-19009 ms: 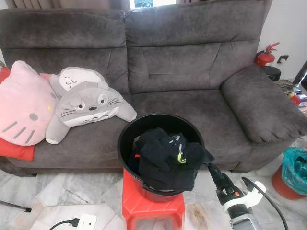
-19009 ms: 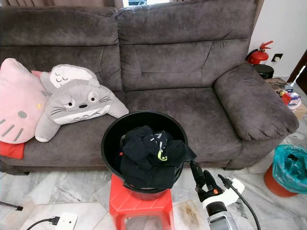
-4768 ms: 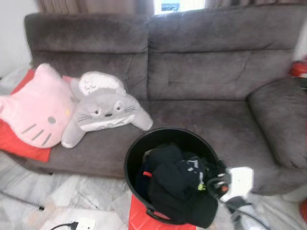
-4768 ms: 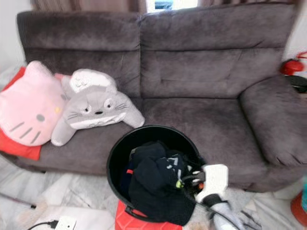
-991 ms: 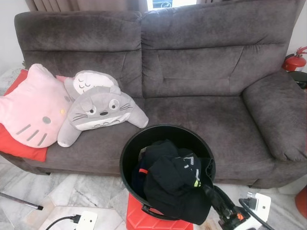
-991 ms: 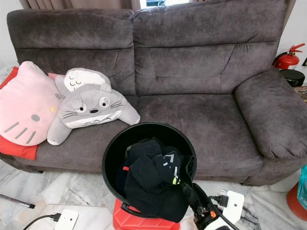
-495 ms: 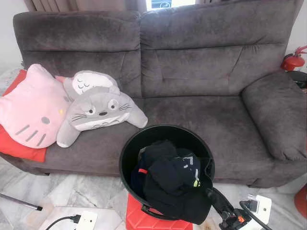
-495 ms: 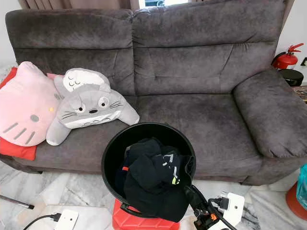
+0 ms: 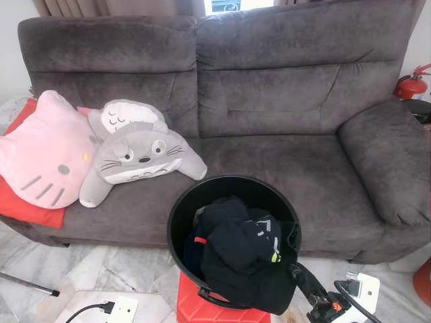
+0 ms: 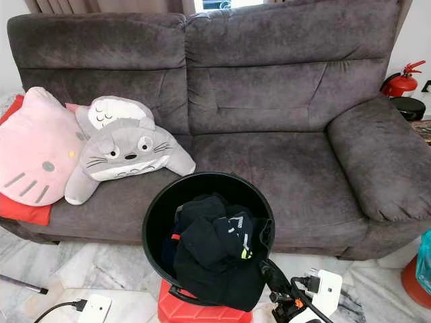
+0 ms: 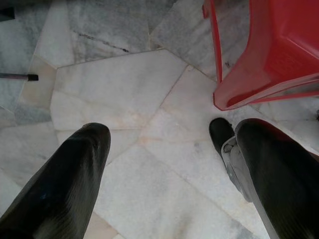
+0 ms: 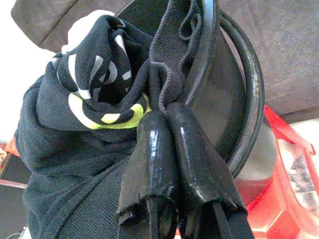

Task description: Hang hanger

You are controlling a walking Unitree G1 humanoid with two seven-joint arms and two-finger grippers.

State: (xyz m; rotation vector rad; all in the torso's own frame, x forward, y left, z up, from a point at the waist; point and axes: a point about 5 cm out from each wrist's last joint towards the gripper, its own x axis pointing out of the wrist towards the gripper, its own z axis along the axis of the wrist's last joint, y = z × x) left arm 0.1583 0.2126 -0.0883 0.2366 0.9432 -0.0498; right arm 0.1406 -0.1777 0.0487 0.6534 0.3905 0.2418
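Left eye view: right gripper (image 9: 296, 270) at lower right, at the bucket (image 9: 176, 222) rim on a red stool (image 9: 192, 313); sofa (image 9: 283, 134) behind. Right wrist view: fingers (image 12: 149, 149) pressed together, pinching dark clothes (image 12: 94, 129) at the rim; no hanger discernible. Left wrist view: left gripper (image 11: 164, 149) spread wide over marble floor (image 11: 114, 94).

glossy black plastic bucket (image 9: 183, 214), knit clothes (image 12: 70, 164)
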